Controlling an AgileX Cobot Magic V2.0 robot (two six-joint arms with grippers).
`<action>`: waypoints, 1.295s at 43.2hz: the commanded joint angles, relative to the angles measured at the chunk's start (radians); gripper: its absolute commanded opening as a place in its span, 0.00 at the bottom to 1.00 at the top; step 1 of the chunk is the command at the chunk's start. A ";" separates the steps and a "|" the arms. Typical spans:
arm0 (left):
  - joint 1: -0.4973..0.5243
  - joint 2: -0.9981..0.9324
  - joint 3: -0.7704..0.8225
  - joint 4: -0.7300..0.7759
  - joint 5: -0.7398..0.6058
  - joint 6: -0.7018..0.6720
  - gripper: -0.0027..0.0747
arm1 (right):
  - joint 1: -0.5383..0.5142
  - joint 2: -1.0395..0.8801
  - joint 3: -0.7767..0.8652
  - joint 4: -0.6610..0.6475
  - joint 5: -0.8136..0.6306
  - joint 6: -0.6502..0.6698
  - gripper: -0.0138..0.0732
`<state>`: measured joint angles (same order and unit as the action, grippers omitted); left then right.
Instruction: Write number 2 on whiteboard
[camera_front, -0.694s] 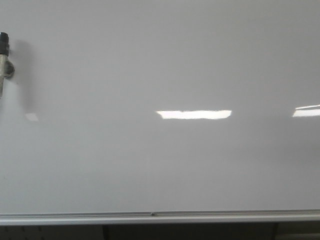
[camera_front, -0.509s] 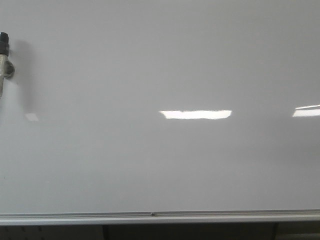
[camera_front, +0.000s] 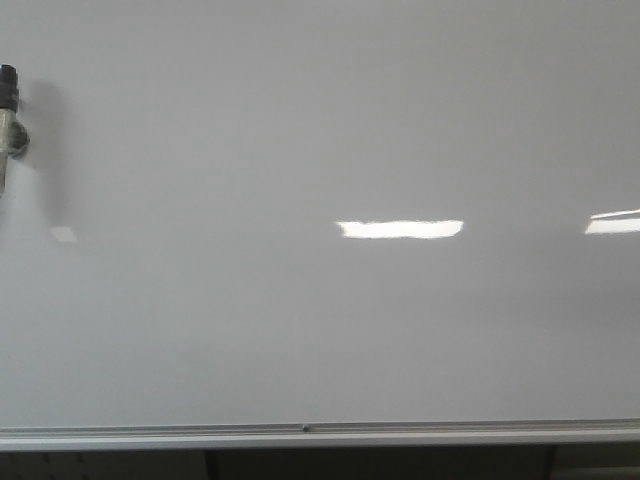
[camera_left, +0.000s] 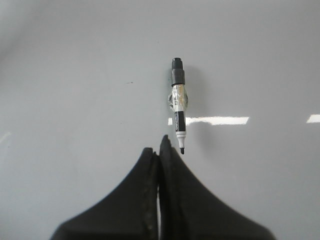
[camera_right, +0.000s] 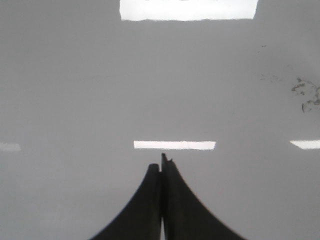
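Observation:
The whiteboard (camera_front: 320, 330) is glossy white-grey and fills the front view, with a silver rim (camera_front: 300, 434) along its lower edge. No number 2 shows on it in any view. A marker (camera_front: 10, 110) lies at the front view's far left edge. In the left wrist view the marker (camera_left: 178, 105) lies on the board, uncapped, its black tip close beside my left gripper (camera_left: 159, 145). That gripper is shut and holds nothing. My right gripper (camera_right: 161, 162) is shut and empty above bare board. Neither gripper shows in the front view.
Faint dark smudges (camera_right: 305, 95) mark the board off to one side in the right wrist view. A tiny dark speck (camera_left: 129, 82) lies near the marker. Bright light reflections (camera_front: 400, 229) lie on the board. Below the rim is a dark gap.
The bright reflection in the middle of the board has got shorter at its left end. The marker has not moved.

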<state>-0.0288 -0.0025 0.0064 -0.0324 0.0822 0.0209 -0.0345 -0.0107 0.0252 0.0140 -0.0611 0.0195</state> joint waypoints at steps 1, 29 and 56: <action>0.000 -0.028 0.033 0.005 -0.109 -0.003 0.01 | 0.001 -0.018 -0.003 0.002 -0.095 -0.001 0.08; 0.000 -0.026 -0.062 -0.057 -0.138 -0.012 0.01 | 0.001 -0.017 -0.066 0.001 -0.036 -0.001 0.08; 0.000 0.295 -0.587 0.019 0.212 -0.002 0.01 | 0.001 0.379 -0.629 0.000 0.435 -0.009 0.08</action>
<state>-0.0288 0.2266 -0.4936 -0.0156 0.3105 0.0202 -0.0345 0.2889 -0.5305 0.0140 0.3890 0.0162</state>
